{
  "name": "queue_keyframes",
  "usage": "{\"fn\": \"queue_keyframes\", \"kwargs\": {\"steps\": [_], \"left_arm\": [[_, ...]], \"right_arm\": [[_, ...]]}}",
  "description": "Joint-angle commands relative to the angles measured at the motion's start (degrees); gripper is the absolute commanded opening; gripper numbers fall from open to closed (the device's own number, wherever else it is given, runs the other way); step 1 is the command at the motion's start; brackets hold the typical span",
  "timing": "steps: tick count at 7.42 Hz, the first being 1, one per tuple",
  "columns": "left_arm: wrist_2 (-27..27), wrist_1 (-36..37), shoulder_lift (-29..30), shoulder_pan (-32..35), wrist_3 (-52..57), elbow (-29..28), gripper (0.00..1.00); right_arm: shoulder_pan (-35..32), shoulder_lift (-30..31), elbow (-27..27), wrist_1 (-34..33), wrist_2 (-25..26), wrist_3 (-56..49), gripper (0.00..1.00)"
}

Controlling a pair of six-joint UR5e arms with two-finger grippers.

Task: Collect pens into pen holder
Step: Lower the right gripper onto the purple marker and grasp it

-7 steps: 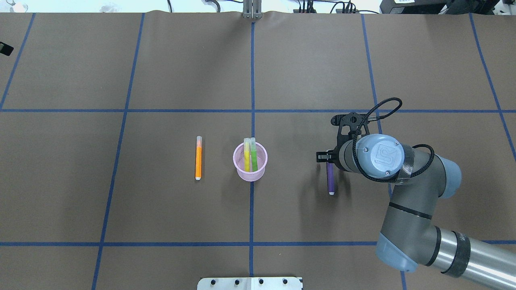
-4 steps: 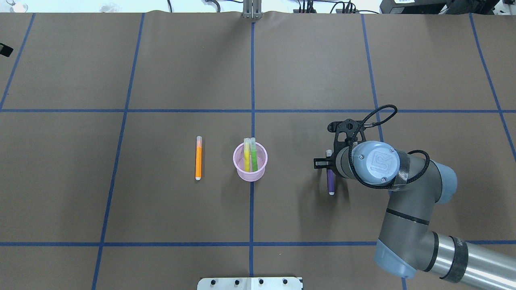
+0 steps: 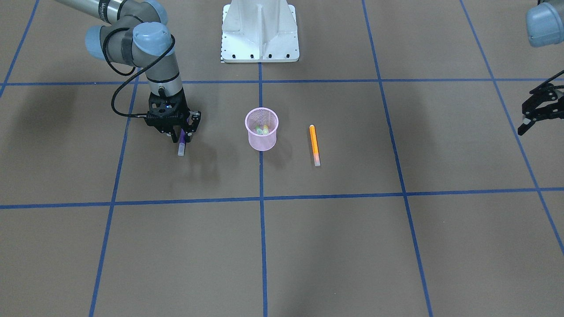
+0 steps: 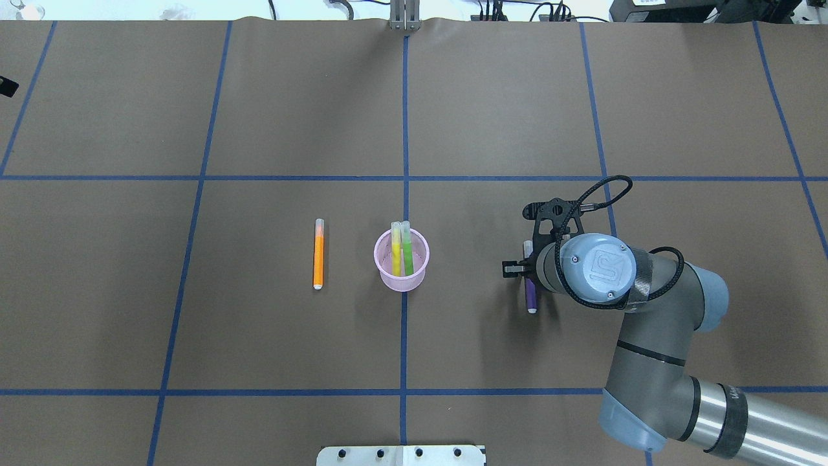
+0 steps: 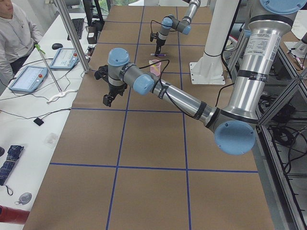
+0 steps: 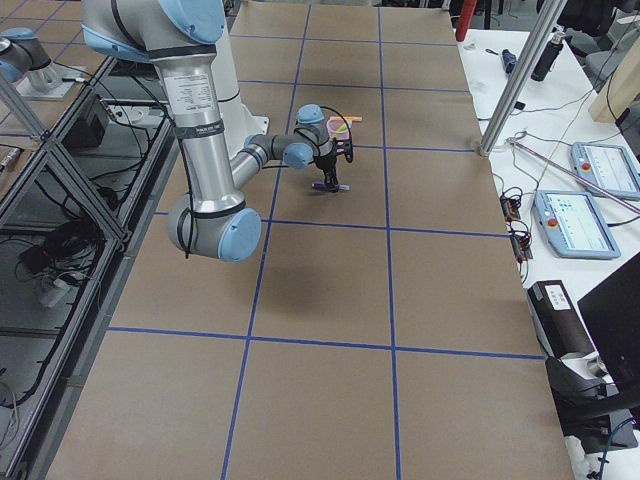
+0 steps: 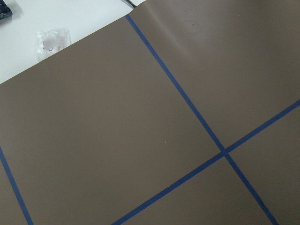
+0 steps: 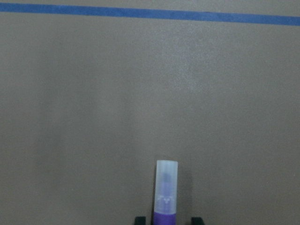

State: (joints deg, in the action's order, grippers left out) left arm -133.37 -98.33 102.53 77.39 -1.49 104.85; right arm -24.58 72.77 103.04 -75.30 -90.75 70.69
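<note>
A purple pen [image 4: 530,299] lies flat on the brown table, right of the pen holder. My right gripper [image 4: 527,268] is down over its middle, open, one finger on each side. In the right wrist view the pen's clear cap [image 8: 166,187] sticks out ahead of the fingertips [image 8: 139,219]. The pink mesh pen holder [image 4: 402,281] stands upright at the table's centre with a yellow pen [image 4: 395,249] and a green pen [image 4: 407,249] in it. An orange pen [image 4: 317,254] lies flat to its left. My left gripper [image 3: 526,123] hangs open and empty, far off at the table's left side.
The white robot base [image 3: 260,33] stands at the near edge. Blue tape lines [image 4: 404,129] cross the brown table cover. A metal post [image 4: 404,16] stands at the far edge. Operator desks with tablets [image 5: 29,76] lie beyond that edge.
My right gripper has come down over the purple pen and shifted slightly toward the robot along it, so the pen's cap now shows beyond it. The pens and the holder have not moved.
</note>
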Motion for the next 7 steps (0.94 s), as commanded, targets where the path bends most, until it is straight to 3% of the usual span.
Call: {"fn": "queue_keyframes", "kwargs": {"steps": [1,2,3,6,7], "left_arm": [[0.0,0.0,-0.1,0.0,0.0,0.0,1.00],[0.0,0.0,-0.5,0.0,0.0,0.3,1.00],[0.0,-0.1,-0.8,0.0,0.0,0.6,1.00],[0.0,0.0,-0.8,0.0,0.0,0.8,1.00],[0.0,0.0,-0.8,0.0,0.0,0.8,1.00]], "right_arm": [[0.2,-0.1,-0.1,0.0,0.0,0.1,0.30],[0.2,-0.1,0.0,-0.1,0.0,0.1,0.06],[0.2,-0.1,0.1,-0.2,0.0,0.0,0.00],[-0.8,-0.7,0.7,-0.5,0.7,0.1,0.00],[-1.0,-1.0,1.4,-0.4,6.2,0.0,0.00]]}}
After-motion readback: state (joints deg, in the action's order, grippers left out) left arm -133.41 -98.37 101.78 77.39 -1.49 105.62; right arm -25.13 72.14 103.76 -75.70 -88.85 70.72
